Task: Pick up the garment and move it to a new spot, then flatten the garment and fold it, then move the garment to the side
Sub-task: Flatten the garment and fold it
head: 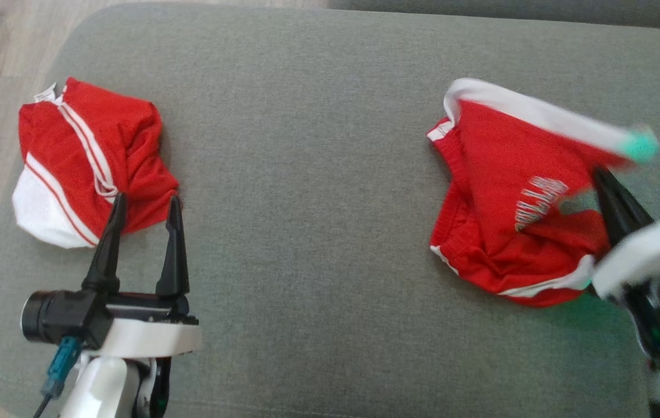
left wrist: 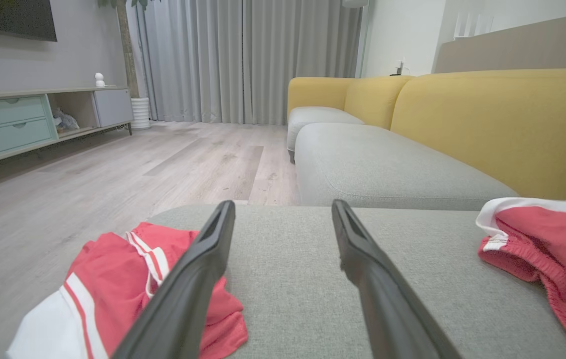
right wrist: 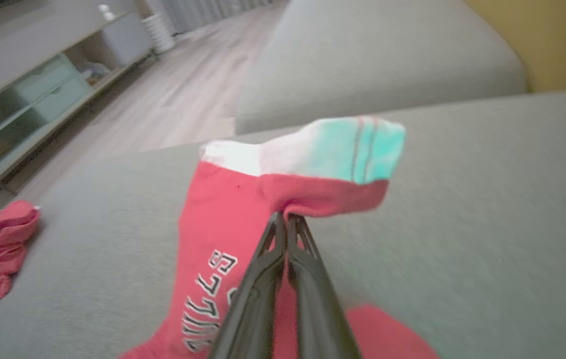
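My right hand clamped shut on corner of lettered garment; rest lies to its left. My left hand open, empty (well apart).

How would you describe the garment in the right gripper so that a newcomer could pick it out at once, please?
On the grey cushion before the robot lie two red garments. The lettered garment is at the robot's right, one edge pinched in the shut right gripper. It alone bears white block lettering; the striped garment at the left shows white stripes and no lettering.
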